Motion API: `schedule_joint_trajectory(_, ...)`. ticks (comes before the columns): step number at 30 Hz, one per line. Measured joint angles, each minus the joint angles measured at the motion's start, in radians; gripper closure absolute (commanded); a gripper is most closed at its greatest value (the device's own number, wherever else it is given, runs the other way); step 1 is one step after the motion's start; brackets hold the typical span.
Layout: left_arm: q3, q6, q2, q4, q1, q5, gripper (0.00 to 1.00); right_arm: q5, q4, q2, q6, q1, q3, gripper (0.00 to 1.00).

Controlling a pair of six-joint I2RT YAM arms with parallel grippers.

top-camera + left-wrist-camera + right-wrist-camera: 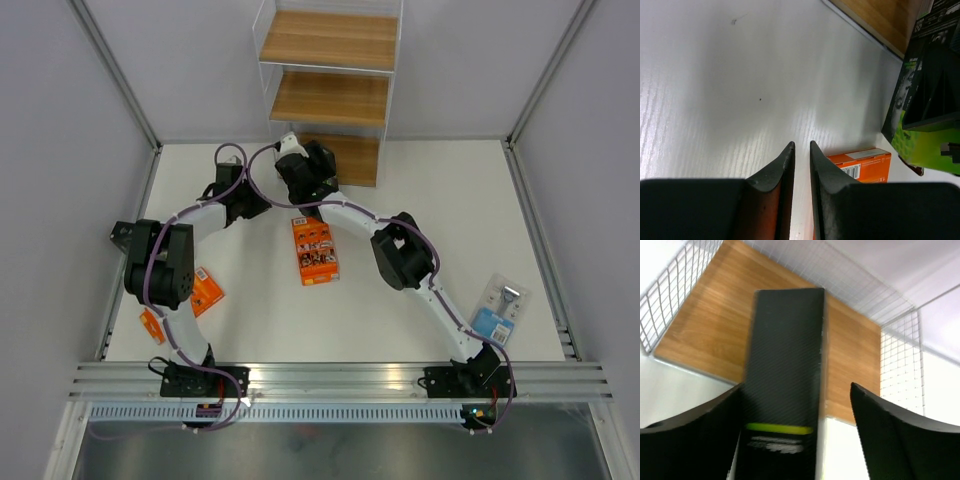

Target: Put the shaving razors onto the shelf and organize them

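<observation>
Where the left arm crosses the white worktop (400, 320), an orange flat razor pack (207, 290) is partly hidden. The right gripper (796, 387) stands wide. A black pack with a green stripe (785, 365) rests against one finger, clear of the other. Its long axis points at the white-framed wooden shelf (705, 335), and its lower end is cut off. The left gripper (802, 147) is nearly closed and empty, beside a second orange pack (860, 162). A light blue blister pack (497, 310) lies far right.
</observation>
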Motion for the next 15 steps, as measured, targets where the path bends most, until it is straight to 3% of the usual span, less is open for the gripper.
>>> schedule_joint_trajectory(6,-0.01,0.007,0.0,0.0,0.01,0.01,0.79,-0.111,-0.096,-0.01,0.111,-0.006,-0.008,0.02)
schedule_joint_trajectory(15,-0.01,0.007,-0.004,0.018,0.01,0.057,0.8,-0.383,-0.167,-0.201,0.383,-0.01,-0.113,0.02)
